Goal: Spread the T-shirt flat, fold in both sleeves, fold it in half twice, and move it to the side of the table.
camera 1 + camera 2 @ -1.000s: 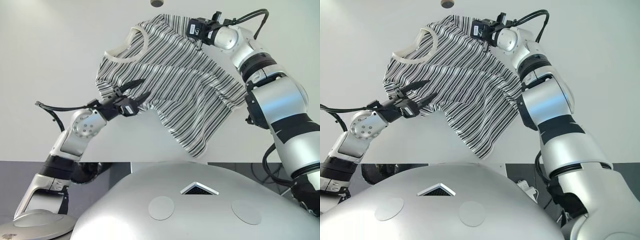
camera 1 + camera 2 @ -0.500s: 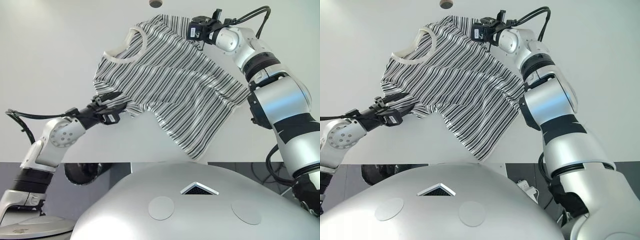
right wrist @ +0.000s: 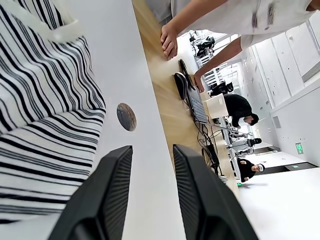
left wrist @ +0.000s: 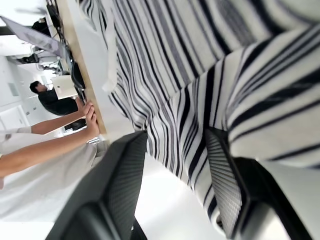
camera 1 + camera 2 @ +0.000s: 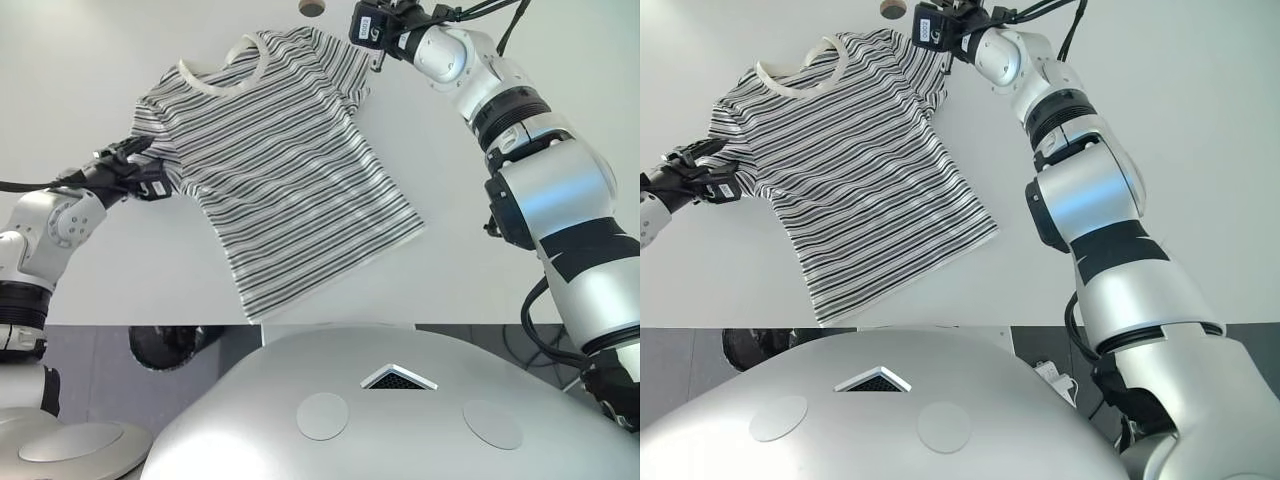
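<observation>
1. T-shirt (image 5: 280,170) lies flat on table (image 5: 90,270), collar toward far edge.
2. Left gripper (image 4: 175,140) — fingers apart, sleeve hem between them.
3. Right gripper (image 3: 152,150) — fingers parted, nothing held, beside other sleeve.

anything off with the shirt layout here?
Mostly fine: the T-shirt lies flat but diagonal on the table, collar toward the far left. Its sleeve by the left pincer looks slightly rumpled.
</observation>
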`<state>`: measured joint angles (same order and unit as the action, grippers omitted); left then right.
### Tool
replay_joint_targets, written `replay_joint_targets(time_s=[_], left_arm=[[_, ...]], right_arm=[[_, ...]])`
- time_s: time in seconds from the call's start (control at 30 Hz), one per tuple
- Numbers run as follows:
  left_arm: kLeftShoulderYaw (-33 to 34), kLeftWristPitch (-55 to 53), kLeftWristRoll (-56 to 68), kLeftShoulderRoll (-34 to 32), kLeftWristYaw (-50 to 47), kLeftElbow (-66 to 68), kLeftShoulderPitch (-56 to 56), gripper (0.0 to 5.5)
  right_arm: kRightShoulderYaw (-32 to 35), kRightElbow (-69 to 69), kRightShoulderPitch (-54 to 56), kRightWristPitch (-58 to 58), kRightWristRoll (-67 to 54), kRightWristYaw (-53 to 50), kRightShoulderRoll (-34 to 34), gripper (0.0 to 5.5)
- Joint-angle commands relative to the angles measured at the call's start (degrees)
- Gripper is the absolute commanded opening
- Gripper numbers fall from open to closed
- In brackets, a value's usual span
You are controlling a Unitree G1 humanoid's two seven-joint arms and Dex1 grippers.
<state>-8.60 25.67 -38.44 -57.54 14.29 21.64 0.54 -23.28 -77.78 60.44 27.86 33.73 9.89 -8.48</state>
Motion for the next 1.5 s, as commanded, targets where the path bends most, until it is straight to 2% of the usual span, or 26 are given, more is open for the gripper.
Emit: replay_joint_targets(time_s=[0.03,0.2,0.33,0.4,0.63,0.97,1.2,1.33,1.43,1.5], left_arm=[[-1.0,3.7,0.2,1.7,-3.0,0.1,-3.9,2.12],[2.1,10.5,6.7,4.2,-6.2,-3.2,-6.5,2.12],[6.9,15.7,24.6,6.0,-3.1,-10.5,-5.3,2.12],[9.3,15.6,30.6,6.5,-1.7,-13.6,-4.7,2.12],[14.2,11.1,39.2,9.9,1.2,-21.2,-4.4,2.12],[15.3,7.5,41.5,14.9,5.0,-26.3,-4.0,2.12],[15.5,6.5,39.3,16.4,6.3,-23.7,-4.6,2.12],[14.7,7.3,36.3,16.8,6.7,-22.0,-4.0,2.12],[14.5,7.4,35.7,17.5,6.8,-21.2,-4.1,2.12],[14.4,7.5,35.9,18.5,6.7,-20.5,-4.0,2.12]], right_arm=[[-2.1,-0.5,-1.9,-1.5,1.6,0.5,1.9,1.51],[-2.4,-1.1,-3.8,-4.4,1.4,1.2,5.3,1.51],[-1.1,-1.4,-5.0,-6.8,0.6,2.1,7.3,1.51],[-1.3,-1.5,-5.7,-7.2,1.2,2.0,6.9,1.51],[-1.9,-1.6,-8.4,-6.9,2.3,3.5,1.0,1.51],[-1.4,0.2,-15.0,2.2,0.2,6.1,-7.0,1.51],[0.6,8.7,-20.3,18.2,-3.2,7.8,-19.6,1.51],[2.9,17.2,-24.5,22.2,-6.3,10.4,-26.3,1.51],[5.0,21.1,-25.8,21.8,-10.1,12.3,-26.6,1.51],[9.0,22.9,-24.9,20.6,-17.7,13.4,-22.8,1.51]])
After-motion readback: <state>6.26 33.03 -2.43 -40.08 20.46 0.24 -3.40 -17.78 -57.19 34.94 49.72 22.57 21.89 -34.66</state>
